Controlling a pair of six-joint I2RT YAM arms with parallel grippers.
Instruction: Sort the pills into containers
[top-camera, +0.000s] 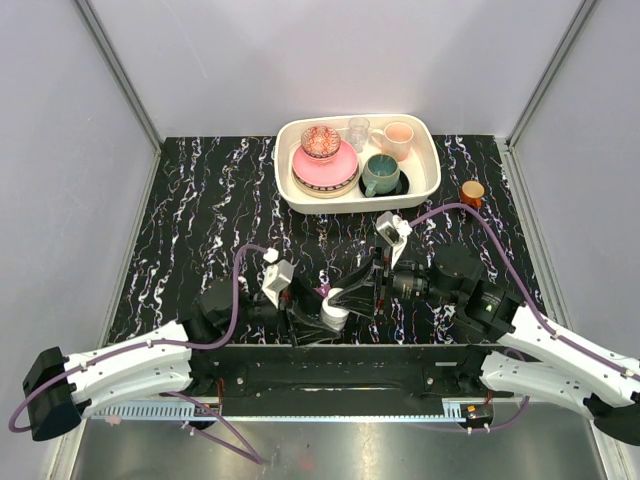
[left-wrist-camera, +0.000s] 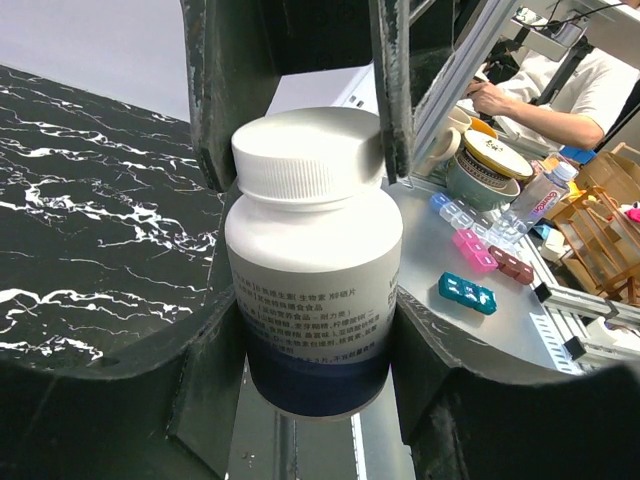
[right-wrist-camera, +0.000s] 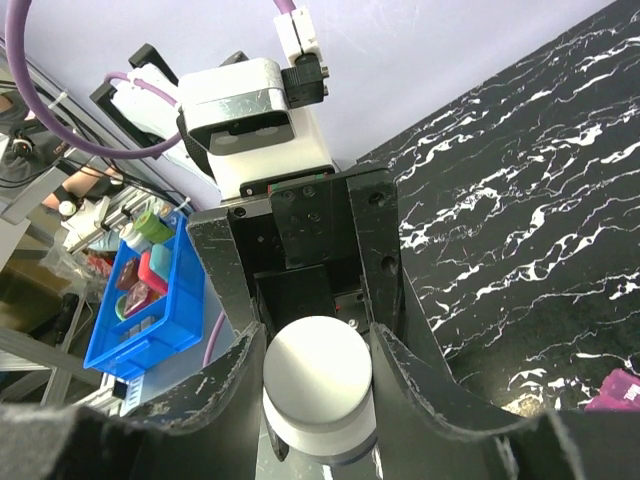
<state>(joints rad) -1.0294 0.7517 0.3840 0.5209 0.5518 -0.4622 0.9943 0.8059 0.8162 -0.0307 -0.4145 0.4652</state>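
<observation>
From above, your left gripper (top-camera: 312, 318) and right gripper (top-camera: 355, 297) met at the white bottle (top-camera: 335, 308), which was held up between their tips above the black marbled table (top-camera: 200, 200). A magenta sliver just past the left gripper's tips, close against the bottle, was probably the pill box (top-camera: 323, 291), though it was too small to be sure. The cream tray (top-camera: 430, 185) of crockery sat well beyond both grippers.

In your left wrist view, the left gripper (left-wrist-camera: 320, 340) was clamped on the white bottle's (left-wrist-camera: 315, 260) labelled body, one finger pressed against each side. Directly ahead of it, the right gripper (left-wrist-camera: 312, 130) reached in from the far side and gripped the ribbed cap (left-wrist-camera: 310, 150).

In your right wrist view, the right gripper (right-wrist-camera: 318, 370) was closed on the cap (right-wrist-camera: 318, 380), a finger against each side. The left gripper (right-wrist-camera: 300, 290) faced it just beyond the bottle. The pill box (right-wrist-camera: 612, 390) lay on the table off to the right of your right finger, cut by the frame edge. You could not make out the pills in any view.
</observation>
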